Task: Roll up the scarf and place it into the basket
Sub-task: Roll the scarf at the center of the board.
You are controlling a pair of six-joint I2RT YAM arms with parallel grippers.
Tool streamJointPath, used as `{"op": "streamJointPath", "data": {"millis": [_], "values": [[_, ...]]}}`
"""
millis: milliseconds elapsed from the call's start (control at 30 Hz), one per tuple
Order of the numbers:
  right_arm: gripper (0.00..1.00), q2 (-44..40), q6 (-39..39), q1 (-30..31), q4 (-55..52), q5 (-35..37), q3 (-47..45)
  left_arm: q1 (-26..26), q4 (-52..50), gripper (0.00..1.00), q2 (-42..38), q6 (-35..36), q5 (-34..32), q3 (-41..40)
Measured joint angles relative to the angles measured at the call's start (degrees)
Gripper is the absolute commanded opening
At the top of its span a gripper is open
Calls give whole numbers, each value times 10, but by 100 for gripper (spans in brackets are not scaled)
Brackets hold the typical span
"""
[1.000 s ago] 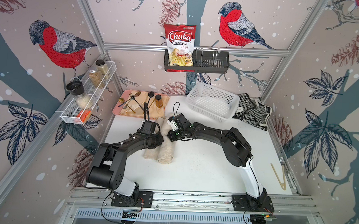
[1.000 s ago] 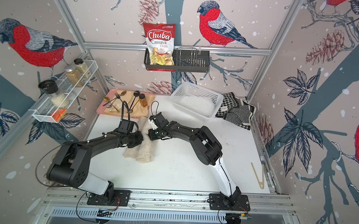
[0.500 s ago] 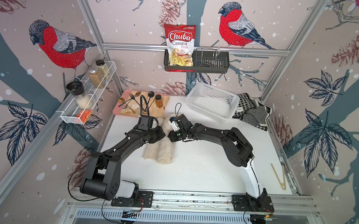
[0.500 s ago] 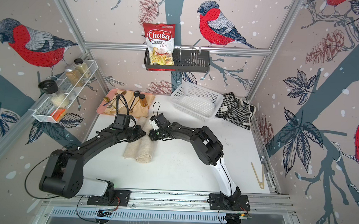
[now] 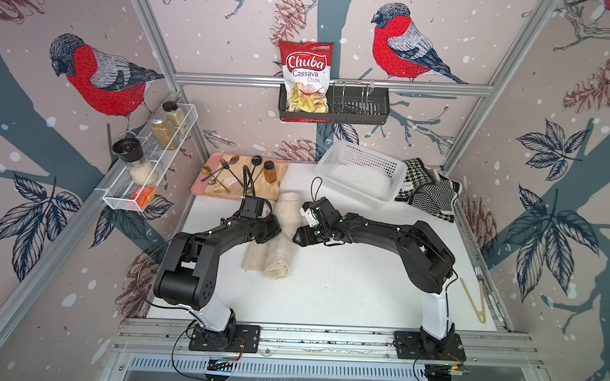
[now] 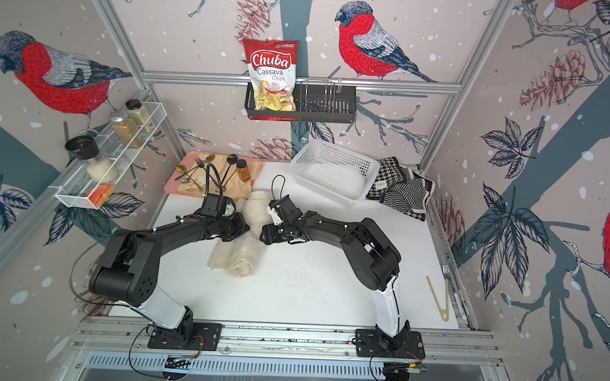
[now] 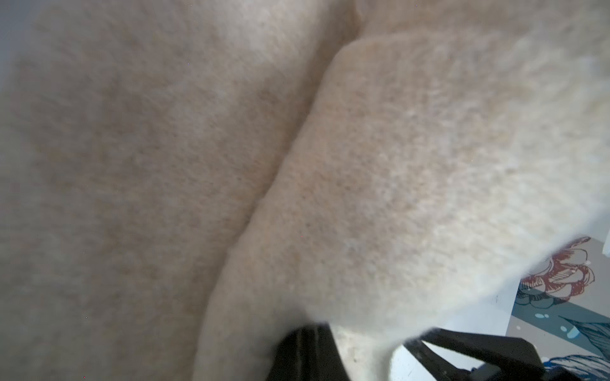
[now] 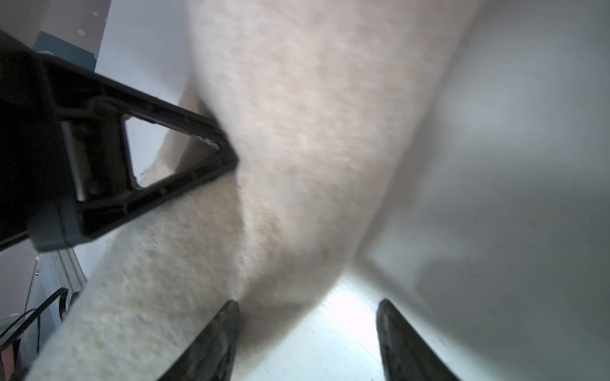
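Note:
The scarf is cream and fuzzy, lying lengthwise left of the table's middle as a thick roll with a flat layer beside it. My left gripper comes in from the left and is shut on the scarf's fabric, which drapes over its tip. From the right, my right gripper stands open at the roll's side. One of its fingers touches the scarf; bare table shows between the jaws. The white perforated basket stands empty at the back, right of centre.
A pink tray with cutlery and a small bottle sits just behind the scarf. Black-and-white patterned cloths lie right of the basket. Wooden tongs lie by the right edge. A black caddy and a wire rack hang on the walls.
My right gripper has opened and let go of the scarf. My left gripper stays shut on the fabric, and the left arm's elbow has swung out and come back.

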Motion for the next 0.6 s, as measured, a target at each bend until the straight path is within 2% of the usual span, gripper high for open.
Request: {"op": "streamJointPath", "data": {"millis": [233,600], "values": [[74,25,18,-5,34,-35,-6,19,19,8,-4,-13,-19,-27],[75,79,78,-12,158,-127,10,26,112,7,46,-16,19,-42]]}}
